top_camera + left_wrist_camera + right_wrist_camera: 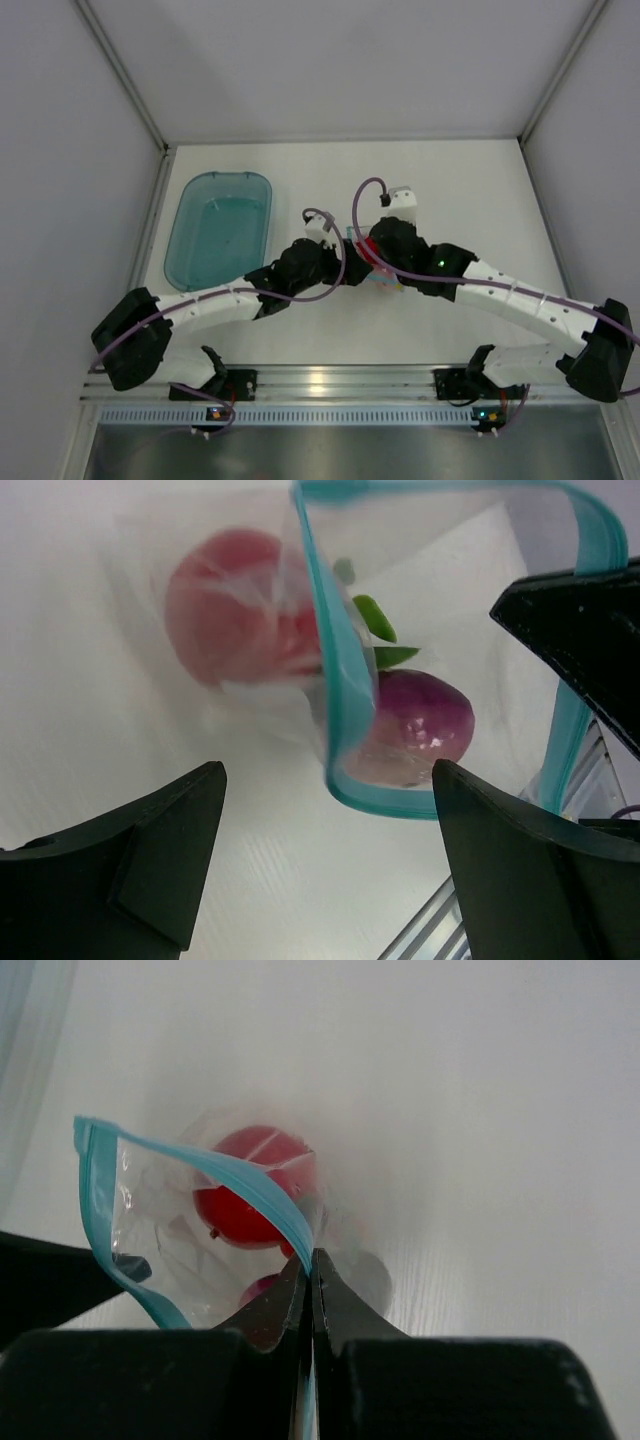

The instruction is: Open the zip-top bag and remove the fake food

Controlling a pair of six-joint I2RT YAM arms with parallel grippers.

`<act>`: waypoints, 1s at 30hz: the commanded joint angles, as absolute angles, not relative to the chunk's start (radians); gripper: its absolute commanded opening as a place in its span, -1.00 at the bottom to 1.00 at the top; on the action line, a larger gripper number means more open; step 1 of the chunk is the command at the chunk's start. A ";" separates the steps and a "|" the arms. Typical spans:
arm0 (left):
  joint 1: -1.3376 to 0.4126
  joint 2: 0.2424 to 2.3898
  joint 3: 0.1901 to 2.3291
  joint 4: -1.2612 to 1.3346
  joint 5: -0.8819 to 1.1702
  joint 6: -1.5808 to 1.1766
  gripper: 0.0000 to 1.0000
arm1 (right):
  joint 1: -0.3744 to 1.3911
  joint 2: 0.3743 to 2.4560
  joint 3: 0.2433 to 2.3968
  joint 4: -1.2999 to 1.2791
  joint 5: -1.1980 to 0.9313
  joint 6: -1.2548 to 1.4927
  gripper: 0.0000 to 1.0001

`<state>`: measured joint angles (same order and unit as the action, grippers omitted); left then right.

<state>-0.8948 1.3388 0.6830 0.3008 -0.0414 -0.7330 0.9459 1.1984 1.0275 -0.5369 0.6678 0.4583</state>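
The zip-top bag point(150, 1210) hangs mid-surface between the arms. It is probably light, limp, slippery film. Right jaws clamp its zip strip point(200, 1165) and left jaws gape empty, so grip the opposite lip. Fake food point(250, 1190) is inside.

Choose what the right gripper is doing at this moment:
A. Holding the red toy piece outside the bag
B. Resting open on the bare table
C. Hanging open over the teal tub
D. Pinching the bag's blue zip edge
D: in the right wrist view the right gripper has its jaws closed on the blue zip edge of the zip-top bag, with the red piece inside the bag.
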 commanded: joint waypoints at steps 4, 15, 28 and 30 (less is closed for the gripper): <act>-0.940 1.399 0.752 0.207 -0.239 -0.814 0.72 | 0.948 1.213 1.014 -0.411 0.768 0.560 -1.00; -0.931 1.416 0.788 0.083 -0.365 -0.854 -1.00 | 0.971 1.327 1.022 -0.471 0.883 0.540 -1.00; -0.807 1.224 0.614 -0.097 -0.365 -0.876 -1.00 | 0.966 1.441 1.118 -0.620 0.967 0.532 -1.00; -0.799 1.235 0.632 -0.097 -0.335 -0.845 -1.00 | 0.968 1.401 1.132 -0.580 0.890 0.500 -1.00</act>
<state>-0.8364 1.2320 0.6476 -0.0231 -0.3286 -0.8879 0.9741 1.4712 1.0790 -0.5484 0.8803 0.5499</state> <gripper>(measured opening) 0.021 0.009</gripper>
